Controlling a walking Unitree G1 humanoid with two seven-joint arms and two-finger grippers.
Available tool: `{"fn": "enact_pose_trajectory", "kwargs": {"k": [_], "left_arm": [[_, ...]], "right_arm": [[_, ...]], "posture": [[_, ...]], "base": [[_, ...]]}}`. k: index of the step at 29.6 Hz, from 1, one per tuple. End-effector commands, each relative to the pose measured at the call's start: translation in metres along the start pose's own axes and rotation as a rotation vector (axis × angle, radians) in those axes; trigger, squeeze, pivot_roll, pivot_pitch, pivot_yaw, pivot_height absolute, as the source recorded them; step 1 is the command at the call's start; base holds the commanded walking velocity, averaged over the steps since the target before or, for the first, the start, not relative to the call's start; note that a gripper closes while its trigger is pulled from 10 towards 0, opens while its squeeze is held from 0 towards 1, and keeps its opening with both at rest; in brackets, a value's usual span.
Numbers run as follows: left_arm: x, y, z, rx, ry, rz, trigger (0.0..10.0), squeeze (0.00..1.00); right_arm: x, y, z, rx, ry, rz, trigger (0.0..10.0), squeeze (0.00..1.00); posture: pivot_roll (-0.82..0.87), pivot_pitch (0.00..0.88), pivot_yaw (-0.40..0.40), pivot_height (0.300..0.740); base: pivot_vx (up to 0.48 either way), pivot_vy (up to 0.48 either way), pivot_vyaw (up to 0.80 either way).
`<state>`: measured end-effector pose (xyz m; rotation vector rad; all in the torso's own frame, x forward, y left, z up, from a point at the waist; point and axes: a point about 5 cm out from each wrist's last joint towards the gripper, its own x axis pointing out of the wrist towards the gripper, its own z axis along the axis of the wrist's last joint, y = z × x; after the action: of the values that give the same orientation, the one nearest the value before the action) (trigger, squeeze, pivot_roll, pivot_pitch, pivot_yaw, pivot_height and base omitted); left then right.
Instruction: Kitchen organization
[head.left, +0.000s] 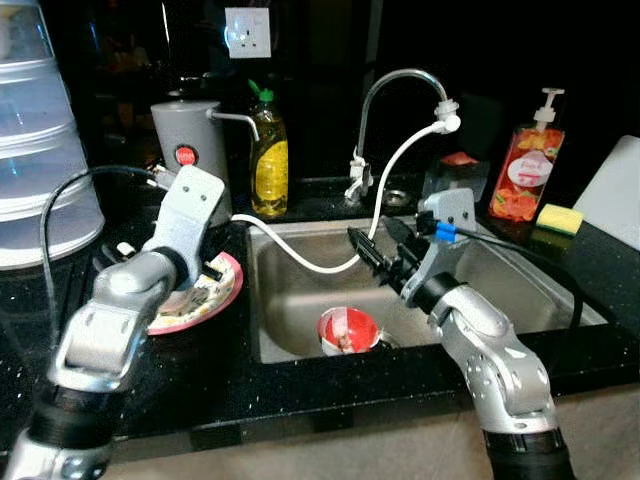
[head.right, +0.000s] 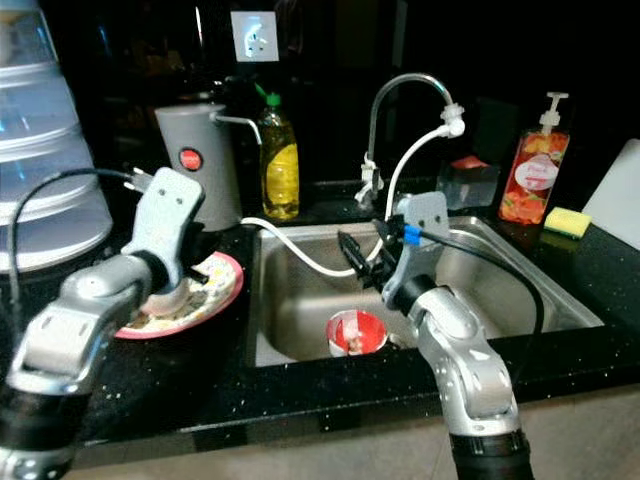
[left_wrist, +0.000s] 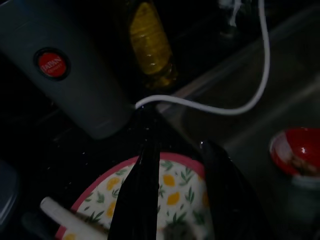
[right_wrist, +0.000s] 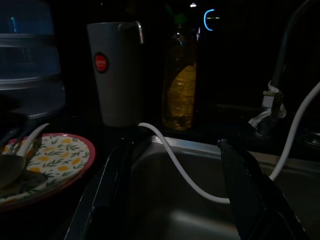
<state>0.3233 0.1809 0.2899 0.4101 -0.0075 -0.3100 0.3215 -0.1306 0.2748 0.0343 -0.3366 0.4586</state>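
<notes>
A pink-rimmed plate (head.left: 226, 288) with a lemon pattern lies on the black counter left of the sink, and a white-handled utensil (left_wrist: 64, 212) rests on it. My left gripper (head.left: 210, 272) hovers well above the plate, fingers (left_wrist: 142, 190) open with nothing between them. A red and white cup (head.left: 348, 330) sits on the sink's floor. My right gripper (head.left: 378, 250) hangs above the middle of the sink, open and empty, pointing left toward a white hose (head.left: 300, 257).
The steel sink (head.left: 505, 275) has a curved faucet (head.left: 400, 80) behind it. A grey jug (head.left: 185, 140) and yellow soap bottle (head.left: 268, 160) stand at the back left, stacked clear containers (head.left: 35, 140) far left. A red pump bottle (head.left: 527, 172) and yellow sponge (head.left: 558, 217) sit right.
</notes>
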Motion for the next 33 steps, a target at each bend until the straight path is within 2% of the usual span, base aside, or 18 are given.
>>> {"fn": "enact_pose_trajectory", "kwargs": {"k": [1, 2, 3, 4, 5, 14, 15, 19, 21, 23, 26, 33], "left_arm": [[-0.007, 0.004, -0.005, 0.004, 0.04, -0.005, 10.0, 0.0], [-0.007, 0.004, -0.005, 0.004, 0.04, -0.005, 10.0, 0.0], [-0.009, 0.005, -0.007, 0.005, 0.056, 0.007, 10.0, 0.07], [-0.009, 0.005, -0.007, 0.005, 0.056, 0.007, 10.0, 0.07], [-0.01, 0.007, -0.012, -0.015, 0.081, 0.02, 10.0, 1.0], [-0.01, 0.009, -0.027, -0.095, 0.16, 0.024, 10.0, 1.0], [-0.009, 0.009, -0.029, -0.11, 0.178, 0.019, 10.0, 0.0], [-0.008, 0.01, -0.033, -0.108, 0.206, 0.004, 10.0, 0.0], [-0.008, 0.013, -0.036, -0.037, 0.223, 0.005, 10.0, 0.0], [-0.008, 0.017, -0.049, 0.028, 0.275, 0.032, 10.0, 0.0], [-0.008, 0.017, -0.058, 0.034, 0.31, 0.038, 10.0, 0.0], [-0.008, 0.014, -0.062, 0.051, 0.331, 0.019, 10.0, 0.0]], "right_arm": [[-0.002, -0.001, -0.003, 0.007, 0.007, -0.003, 10.0, 0.0], [-0.002, -0.001, -0.003, 0.007, 0.007, -0.003, 10.0, 0.0], [-0.002, 0.0, -0.003, 0.007, 0.008, -0.001, 10.0, 0.0], [-0.002, 0.0, -0.003, 0.007, 0.008, -0.001, 10.0, 0.0], [-0.001, 0.0, -0.004, 0.009, 0.009, -0.002, 10.0, 0.0], [-0.001, 0.001, -0.006, 0.019, 0.007, -0.007, 10.0, 0.0], [-0.002, 0.001, -0.007, 0.02, 0.011, -0.006, 10.0, 0.0], [-0.003, 0.003, -0.009, 0.02, 0.016, 0.001, 10.0, 0.0], [-0.002, 0.003, -0.008, 0.017, 0.013, 0.008, 10.0, 0.0], [-0.001, 0.002, -0.006, 0.011, 0.009, 0.005, 10.0, 0.0], [-0.001, 0.0, -0.005, 0.009, 0.005, -0.001, 10.0, 0.0], [-0.001, -0.001, -0.006, 0.007, 0.006, -0.005, 10.0, 0.0]], "posture": [[0.0, 0.026, 0.001, 0.74], [0.0, 0.026, 0.001, 0.74], [0.0, 0.026, 0.001, 0.74], [0.0, 0.026, 0.001, 0.74], [0.01, 0.021, 0.008, 0.74], [0.01, 0.025, 0.015, 0.74], [0.01, 0.022, 0.016, 0.74], [0.0, 0.012, 0.015, 0.74], [0.0, 0.005, 0.014, 0.74], [0.0, 0.0, 0.011, 0.74], [-0.01, 0.0, 0.014, 0.74], [-0.01, 0.0, 0.015, 0.74]], "base": [[0.0, 0.0, 0.0], [0.0, 0.0, 0.0], [0.0, 0.0, 0.0], [0.0, 0.0, 0.0], [0.0, 0.0, 0.0], [0.0, 0.0, 0.0], [0.0, 0.0, 0.0], [0.0, 0.0, 0.0], [0.0, 0.0, 0.0], [0.0, 0.0, 0.0], [0.0, 0.0, 0.0], [0.0, 0.0, 0.0]]}}
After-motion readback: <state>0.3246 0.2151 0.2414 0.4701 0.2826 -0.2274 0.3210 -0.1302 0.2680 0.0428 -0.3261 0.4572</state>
